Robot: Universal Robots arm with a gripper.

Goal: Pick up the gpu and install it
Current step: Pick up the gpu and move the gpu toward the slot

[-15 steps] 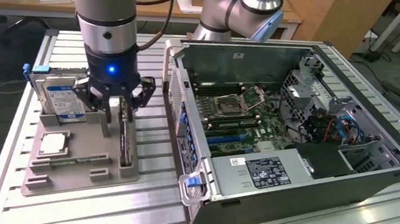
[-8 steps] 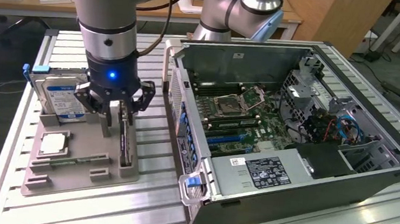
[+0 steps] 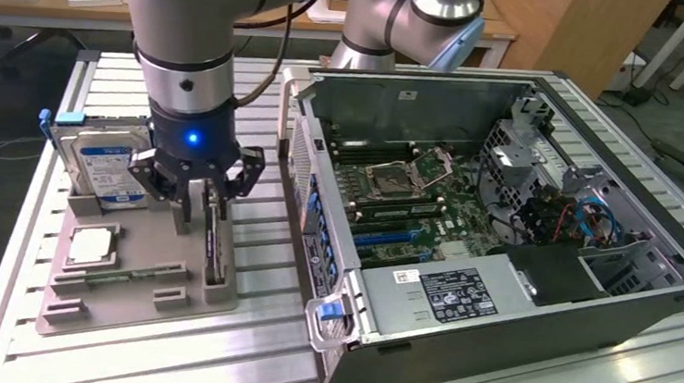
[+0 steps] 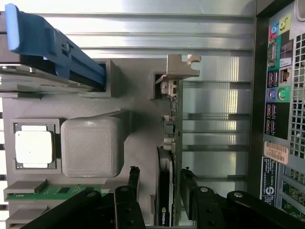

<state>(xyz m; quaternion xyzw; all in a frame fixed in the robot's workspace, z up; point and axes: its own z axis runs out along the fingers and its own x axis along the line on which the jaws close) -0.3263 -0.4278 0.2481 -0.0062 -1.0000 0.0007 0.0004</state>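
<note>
Partly open, the tool (image 4: 161,171) straddles the gpu (image 4: 164,195), seemingly not touching.

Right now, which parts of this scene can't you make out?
- gpu: exterior view, far end hidden behind the gripper; wrist view, edge-on, face unseen.
- hard drive: exterior view, the gripper covers its edge on that view's right.
- computer case: exterior view, its near wall hides part of the inside.
</note>
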